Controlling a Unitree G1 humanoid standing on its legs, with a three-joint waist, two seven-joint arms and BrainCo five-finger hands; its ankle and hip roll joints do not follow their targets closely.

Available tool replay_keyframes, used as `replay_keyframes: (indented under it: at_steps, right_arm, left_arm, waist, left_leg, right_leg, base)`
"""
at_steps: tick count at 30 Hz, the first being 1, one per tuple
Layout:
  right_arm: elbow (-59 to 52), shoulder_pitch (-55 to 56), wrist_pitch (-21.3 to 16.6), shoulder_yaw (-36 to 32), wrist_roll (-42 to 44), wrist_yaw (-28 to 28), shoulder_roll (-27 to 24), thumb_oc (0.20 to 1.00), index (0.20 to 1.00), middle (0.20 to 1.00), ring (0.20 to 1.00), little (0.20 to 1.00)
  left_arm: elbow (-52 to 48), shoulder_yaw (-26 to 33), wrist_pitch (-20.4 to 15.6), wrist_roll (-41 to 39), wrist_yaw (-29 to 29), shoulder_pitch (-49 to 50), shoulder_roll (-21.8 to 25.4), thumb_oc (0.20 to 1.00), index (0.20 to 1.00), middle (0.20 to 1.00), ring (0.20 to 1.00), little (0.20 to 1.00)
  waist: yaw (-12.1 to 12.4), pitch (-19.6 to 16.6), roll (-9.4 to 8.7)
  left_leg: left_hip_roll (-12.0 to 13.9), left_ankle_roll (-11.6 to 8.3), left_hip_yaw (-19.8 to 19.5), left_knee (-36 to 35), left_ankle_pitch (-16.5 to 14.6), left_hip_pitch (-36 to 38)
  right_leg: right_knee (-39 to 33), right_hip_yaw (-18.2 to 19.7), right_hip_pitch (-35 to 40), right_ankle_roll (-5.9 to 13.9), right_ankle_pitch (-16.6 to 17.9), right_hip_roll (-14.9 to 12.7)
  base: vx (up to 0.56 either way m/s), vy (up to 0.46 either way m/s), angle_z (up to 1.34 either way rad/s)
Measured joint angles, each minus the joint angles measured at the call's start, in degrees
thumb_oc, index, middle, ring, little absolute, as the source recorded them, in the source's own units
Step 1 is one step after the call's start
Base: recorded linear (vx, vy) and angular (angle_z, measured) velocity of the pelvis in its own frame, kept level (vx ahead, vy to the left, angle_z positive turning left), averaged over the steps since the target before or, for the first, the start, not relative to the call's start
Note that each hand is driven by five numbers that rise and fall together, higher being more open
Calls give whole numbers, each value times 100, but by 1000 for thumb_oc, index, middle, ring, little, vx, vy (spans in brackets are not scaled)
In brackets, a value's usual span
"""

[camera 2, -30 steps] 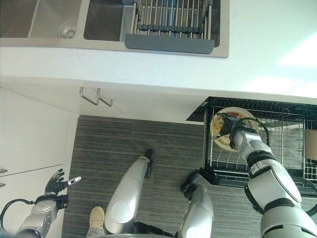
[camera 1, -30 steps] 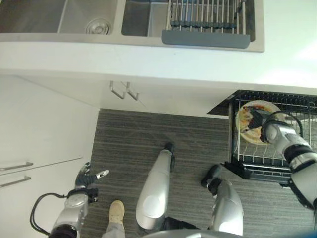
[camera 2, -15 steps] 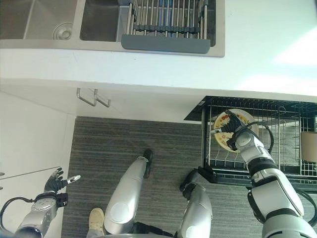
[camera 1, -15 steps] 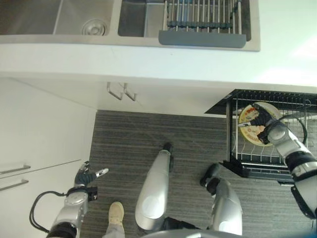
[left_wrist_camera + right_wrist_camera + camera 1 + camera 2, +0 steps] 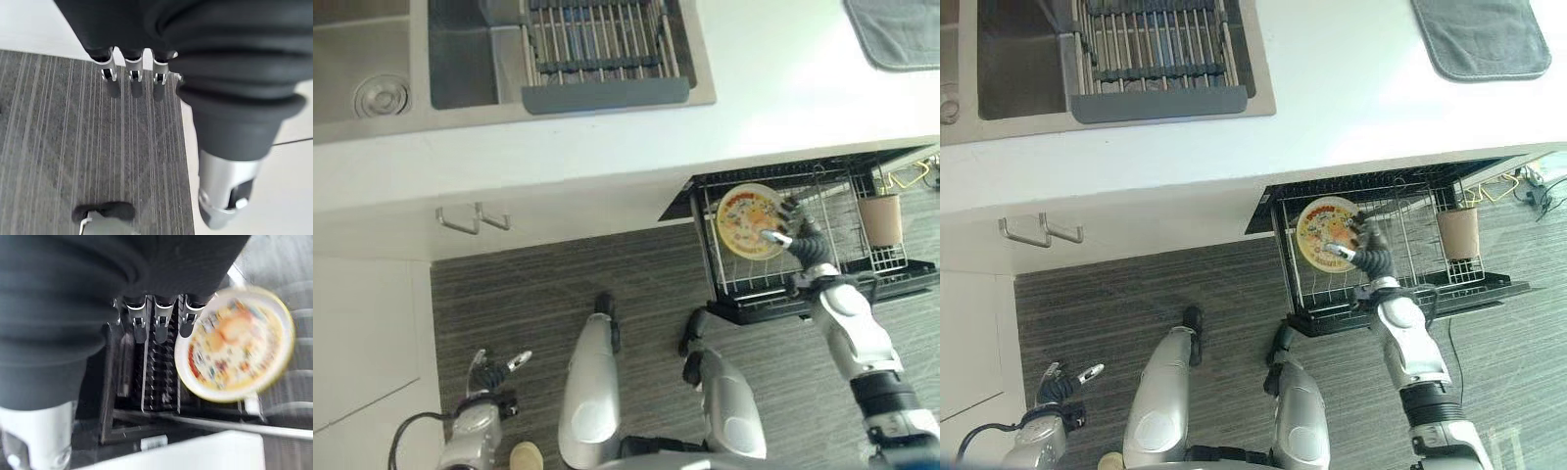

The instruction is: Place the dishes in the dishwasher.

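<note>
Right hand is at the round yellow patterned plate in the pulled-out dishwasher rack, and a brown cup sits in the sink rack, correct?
Not quite: the brown cup stands in the pulled-out dishwasher rack, per the right eye view. The right hand is at the round yellow patterned plate there.

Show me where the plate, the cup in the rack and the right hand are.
plate (image 5: 744, 220), left eye view, patterned centre.
cup (image 5: 880, 217), left eye view, its side.
right hand (image 5: 800, 228), left eye view, dark back of the hand.

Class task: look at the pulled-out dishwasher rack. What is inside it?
Inside the dishwasher rack stands a patterned plate with the right hand beside it, plus a brown cup. Whether fingers touch the plate is unclear.
</note>
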Motion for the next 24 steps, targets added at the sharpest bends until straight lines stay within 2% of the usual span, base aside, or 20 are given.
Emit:
replay_keyframes:
  at_steps: [2, 3, 4, 7, 10, 11, 12, 13, 14, 15, 17, 18, 19, 21, 23, 24]
  right_arm:
    - [-448, 359, 81, 31, 4, 107, 235, 1000, 1000, 1000, 1000, 1000]
    - [-521, 507, 141, 2, 5, 145, 147, 1000, 1000, 1000, 1000, 1000]
    - [-520, 548, 185, -102, 60, 147, 126, 1000, 1000, 1000, 1000, 1000]
    - [-693, 694, 184, -305, 302, 213, 131, 1000, 1000, 1000, 1000, 1000]
    - [-1120, 836, 146, -366, 675, 535, 138, 1000, 1000, 1000, 1000, 1000]
    - [-1168, 841, 114, -366, 811, 630, 156, 1000, 1000, 1000, 1000, 1000]
    - [-1215, 838, 32, -365, 922, 708, 231, 1000, 1000, 1000, 1000, 1000]
    - [-1329, 840, -100, -364, 1014, 784, 229, 1000, 1000, 1000, 1000, 1000]
    - [-1375, 856, -205, -371, 1013, 823, 227, 1000, 1000, 1000, 1000, 1000]
    - [-1451, 849, -318, -380, 1014, 831, 220, 1000, 1000, 1000, 1000, 1000]
    - [-1476, 826, -446, -413, 1010, 792, 194, 1000, 1000, 1000, 1000, 1000]
    - [-1471, 827, -421, -454, 1005, 740, 98, 1000, 1000, 1000, 1000, 1000]
    - [-1435, 804, -420, -513, 1004, 686, 21, 1000, 1000, 1000, 1000, 1000]
    - [-1212, 907, -440, -797, 1000, 576, -156, 1000, 1000, 1000, 1000, 1000]
    - [-740, 1058, -420, -967, 911, 484, -306, 1000, 1000, 1000, 1000, 1000]
    - [-505, 1197, -418, -1151, 821, 442, -320, 740, 740, 740, 740, 740]
  left_arm:
    - [226, -52, -15, 4, 75, 63, -110, 1000, 1000, 1000, 1000, 1000]
    - [230, -139, -49, 21, 78, 62, -62, 1000, 1000, 1000, 1000, 1000]
    - [264, -138, -70, 108, 81, -30, -25, 1000, 1000, 1000, 1000, 1000]
    - [505, -154, -58, 262, 131, -112, -19, 1000, 1000, 1000, 1000, 1000]
    - [713, -153, 59, 558, 251, -133, 93, 1000, 1000, 1000, 1000, 1000]
    - [777, -142, 70, 606, 302, -134, 178, 1000, 1000, 1000, 1000, 1000]
    - [958, -138, 110, 617, 351, -138, 227, 1000, 1000, 1000, 1000, 1000]
    - [1143, -129, 181, 622, 403, -131, 175, 1000, 1000, 1000, 1000, 1000]
    - [1195, -114, 206, 624, 433, -99, 197, 1000, 1000, 1000, 1000, 1000]
    - [1260, -83, 256, 645, 440, -61, 196, 1000, 1000, 1000, 1000, 1000]
    - [1459, -122, 349, 783, 421, -11, 227, 1000, 1000, 1000, 1000, 1000]
    - [1575, -84, 371, 786, 396, 7, 205, 1000, 1000, 1000, 1000, 1000]
    - [1712, -85, 438, 785, 386, 47, 111, 1000, 1000, 1000, 1000, 1000]
    - [1756, -165, 468, 915, 283, 294, -264, 1000, 1000, 1000, 1000, 1000]
    - [1816, -156, 455, 1004, 275, 424, -502, 1000, 1000, 1000, 1000, 1000]
    - [1843, -151, 445, 1004, 273, 454, -572, 1000, 1000, 1000, 1000, 1000]
  waist:
    - [-57, -216, -272]
    - [-258, -476, -486]
    - [-325, -567, -596]
    - [-432, -897, -655]
    - [-549, -1184, -657]
    - [-556, -1253, -710]
    - [-496, -1333, -628]
    - [-480, -1377, -404]
    - [-504, -1403, -316]
    - [-485, -1494, -322]
    - [-481, -1678, -365]
    - [-476, -1716, -413]
    - [-465, -1754, -321]
    - [-512, -1921, 15]
    - [-526, -2009, 172]
    - [-515, -2036, 199]
  left_leg:
    - [-17, -36, 217, -232, 23, 330]
    - [5, -56, 224, -244, 9, 358]
    - [29, -75, 259, -236, -2, 396]
    - [65, -116, 429, -195, -96, 518]
    - [115, -103, 645, -85, -248, 528]
    - [170, -77, 788, -48, -283, 551]
    - [343, -29, 908, -36, -253, 577]
    - [601, -17, 984, -30, -238, 604]
    - [638, -35, 994, -72, -199, 630]
    - [639, -104, 1018, -167, -138, 714]
    - [617, -254, 1014, -263, -54, 755]
    - [557, -306, 1034, -306, 10, 823]
    - [601, -411, 1014, -352, 50, 905]
    - [689, -605, 868, -649, 219, 1009]
    - [663, -693, 840, -1063, 457, 1266]
    - [625, -719, 835, -1303, 583, 1452]
  right_leg:
    - [-424, 133, 307, 117, 254, 28]
    - [-497, 137, 347, 113, 261, 71]
    - [-497, 180, 352, 103, 267, 100]
    - [-504, 341, 369, 111, 293, 103]
    - [-599, 464, 337, 132, 475, 92]
    - [-747, 423, 299, 85, 379, 77]
    - [-823, 139, 368, 189, 28, 76]
    - [-428, -199, 299, 133, -102, 62]
    - [-218, -224, 302, 135, -100, -26]
    - [-145, -238, 389, 136, -99, -178]
    - [-313, -245, 752, 145, -109, -282]
    - [-394, -250, 926, 169, -118, -271]
    - [-519, -226, 1015, 301, -34, -174]
    - [-674, -220, 1047, 179, -34, 28]
    - [-840, -211, 1219, 97, 3, 140]
    - [-889, -228, 1327, 101, 2, 161]
  base:
    - [25, 109, -38]
    - [37, 139, -28]
    - [50, 168, -19]
    - [32, 139, -30]
    - [19, 33, -38]
    - [31, -51, -65]
    - [-33, -94, -82]
    - [-2, -180, -62]
    - [11, -161, -38]
    - [61, -192, -7]
    - [76, -116, 3]
    - [76, -54, -2]
    - [69, -44, -12]
    - [114, -42, -24]
    - [97, -56, -11]
    - [34, -61, 13]
